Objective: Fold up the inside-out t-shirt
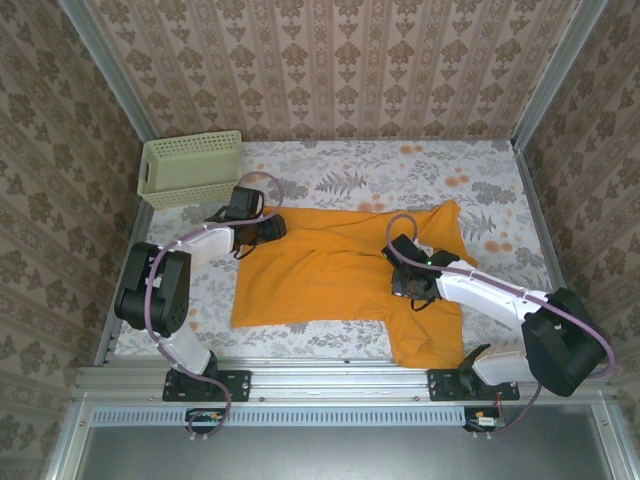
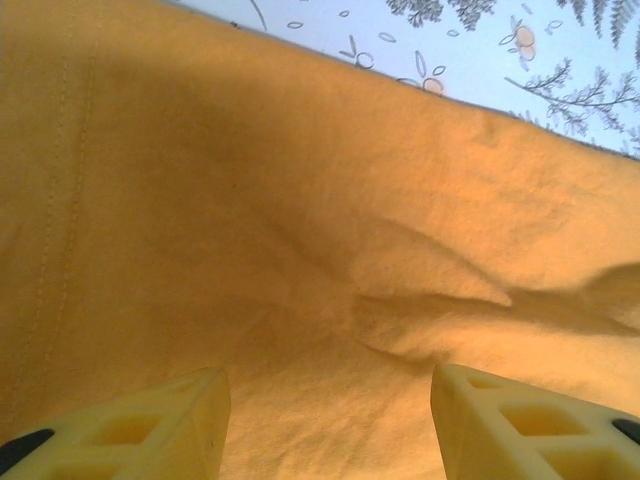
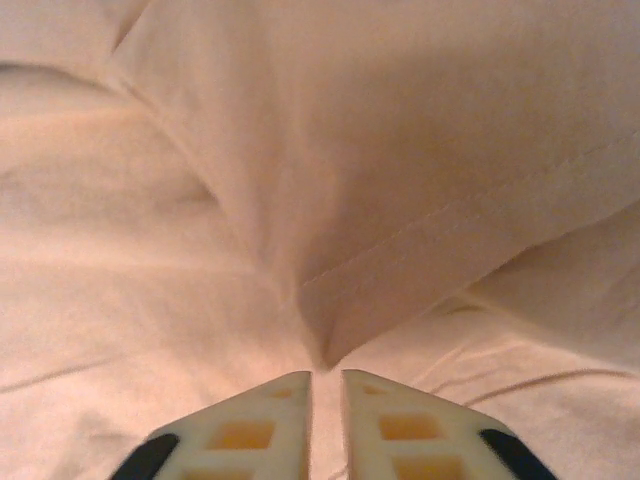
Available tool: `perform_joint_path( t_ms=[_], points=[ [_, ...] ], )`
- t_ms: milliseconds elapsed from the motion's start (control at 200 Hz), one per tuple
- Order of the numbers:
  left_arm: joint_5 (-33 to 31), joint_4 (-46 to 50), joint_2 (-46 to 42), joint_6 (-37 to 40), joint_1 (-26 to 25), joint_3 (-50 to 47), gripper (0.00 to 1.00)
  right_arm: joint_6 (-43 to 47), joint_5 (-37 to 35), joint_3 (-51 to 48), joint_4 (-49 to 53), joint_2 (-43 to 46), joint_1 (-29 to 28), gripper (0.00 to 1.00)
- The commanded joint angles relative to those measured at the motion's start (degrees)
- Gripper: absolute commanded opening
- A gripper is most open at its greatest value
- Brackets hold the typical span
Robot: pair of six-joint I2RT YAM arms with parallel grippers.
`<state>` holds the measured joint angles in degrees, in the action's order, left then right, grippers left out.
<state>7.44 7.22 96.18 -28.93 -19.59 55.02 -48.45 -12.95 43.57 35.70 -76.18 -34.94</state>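
the inside-out t-shirt (image 1: 320,275) lay spread across the floral tablecloth (image 1: 350,165), its far left corner near the pale green basket (image 1: 190,168) but apart from it. the left gripper (image 2: 328,378) hung low over that corner, jaws spread, probably placed to take the edge. the right gripper (image 3: 325,380) sat on the shirt's right half, jaws nearly pressed together by a hemmed ridge of cloth, opening and not pinching it.

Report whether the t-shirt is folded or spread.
Spread: the t-shirt lies flat across the table, rumpled in places, not yet folded.
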Motion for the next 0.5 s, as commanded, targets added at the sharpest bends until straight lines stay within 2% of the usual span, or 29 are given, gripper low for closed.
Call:
perform_joint_path(
  t_ms=[0, 65, 150, 230, 300, 495],
  points=[
    [-1.03, 2.5, 0.4, 2.17, 0.93, 3.57, 0.57, 4.9, 3.57, 6.77, 5.25, 0.46, 0.63, 0.3],
    [-0.98, 3.33, 1.41, 2.51, 1.14, 5.43, 0.57, 8.24, 3.63, 10.47, 7.98, 1.16, 4.45, 0.38],
    [-0.2, 3.5, 2.97, 2.9, 1.05, 7.82, 0.58, 12.92, 5.22, 14.05, 6.51, 0.89, 11.48, 0.48],
    [0.5, 3.85, 4.95, 2.71, 1.01, 10.24, 0.58, 15.99, 6.84, 18.3, 4.03, -3.06, 18.19, 0.48],
    [1.24, 3.88, 7.06, 2.46, 1.05, 12.25, 0.58, 17.68, 8.52, 22.52, 1.82, -10.9, 22.62, 0.47],
    [1.06, 4.47, 11.32, 1.95, 1.13, 14.72, 0.58, 17.95, 13.33, 34.0, -1.44, -30.69, 29.81, 0.44]
  ],
)
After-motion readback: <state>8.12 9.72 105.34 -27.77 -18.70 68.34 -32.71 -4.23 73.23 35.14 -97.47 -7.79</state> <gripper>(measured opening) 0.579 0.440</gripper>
